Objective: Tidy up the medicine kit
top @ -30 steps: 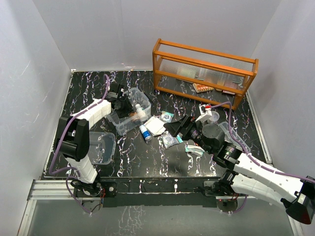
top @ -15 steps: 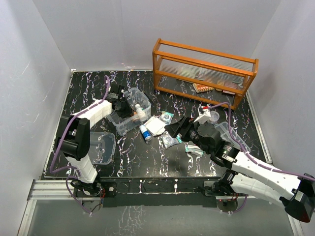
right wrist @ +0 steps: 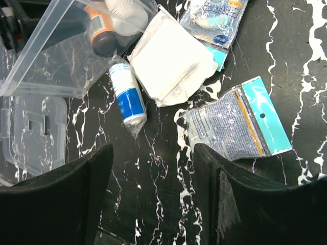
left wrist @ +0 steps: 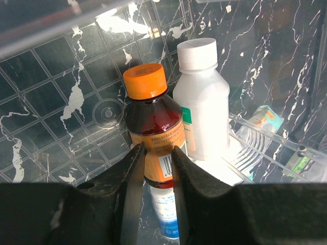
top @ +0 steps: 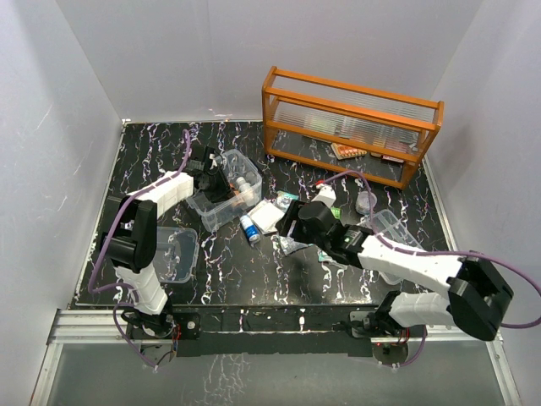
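Your black, white-veined worktop [top: 254,279] carries one orange wooden rack [top: 351,118] with ribbed glass panes. It stands well to the right of the medicine kit [top: 207,211] and farther back. The kit is a clear plastic box with rounded corners, open at the top. Its flat clear lid [top: 173,254] lies apart, nearer you and to the kit's left.

The left wrist view looks inside the kit. There your left hand [left wrist: 157,155] is opening over a brown bottle [left wrist: 153,122] with a ribbed orange cap, by its labelled body. One white bottle [left wrist: 202,112] touches it on the right.

The right wrist view shows what lies outside, right of the kit. Your right hand [right wrist: 153,153] stands wide and holds nothing, over bare worktop. One soft white folded pad [right wrist: 171,61] lies just beside the kit, with two crinkled teal-edged packets [right wrist: 237,125] past it. One small blue-and-white bottle [right wrist: 127,99] lies against the kit's wall.
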Controlling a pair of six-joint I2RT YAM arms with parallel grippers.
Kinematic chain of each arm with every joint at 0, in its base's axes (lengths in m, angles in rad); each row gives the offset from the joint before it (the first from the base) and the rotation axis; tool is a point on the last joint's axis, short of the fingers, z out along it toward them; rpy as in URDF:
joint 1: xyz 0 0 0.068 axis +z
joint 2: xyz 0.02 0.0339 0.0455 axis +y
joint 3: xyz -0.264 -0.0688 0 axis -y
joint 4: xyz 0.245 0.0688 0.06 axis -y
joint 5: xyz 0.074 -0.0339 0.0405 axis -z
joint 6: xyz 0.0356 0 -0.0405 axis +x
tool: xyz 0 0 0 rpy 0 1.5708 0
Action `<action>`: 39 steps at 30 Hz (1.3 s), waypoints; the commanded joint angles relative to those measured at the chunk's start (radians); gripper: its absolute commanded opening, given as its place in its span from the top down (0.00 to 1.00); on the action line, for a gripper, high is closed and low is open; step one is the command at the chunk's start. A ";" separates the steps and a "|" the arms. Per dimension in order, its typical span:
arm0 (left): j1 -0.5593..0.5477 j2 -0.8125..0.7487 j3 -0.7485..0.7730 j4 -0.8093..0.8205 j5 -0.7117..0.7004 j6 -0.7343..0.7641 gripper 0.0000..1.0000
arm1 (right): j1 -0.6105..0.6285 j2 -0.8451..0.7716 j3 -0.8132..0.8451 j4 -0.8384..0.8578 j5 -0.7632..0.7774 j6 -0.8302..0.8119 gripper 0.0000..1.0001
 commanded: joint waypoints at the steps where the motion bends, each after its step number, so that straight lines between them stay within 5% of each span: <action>1: -0.009 -0.046 0.045 -0.044 0.004 0.049 0.70 | 0.006 0.075 0.092 0.063 0.058 0.058 0.40; 13: -0.007 -0.205 0.192 -0.214 -0.024 0.155 0.58 | -0.016 0.344 0.229 -0.009 0.128 0.123 0.36; 29: -0.005 -0.499 0.053 -0.286 0.060 0.130 0.49 | -0.092 0.540 0.310 0.047 0.107 0.045 0.45; 39: -0.002 -0.514 0.056 -0.295 0.098 0.131 0.42 | -0.117 0.568 0.275 0.138 0.033 -0.010 0.74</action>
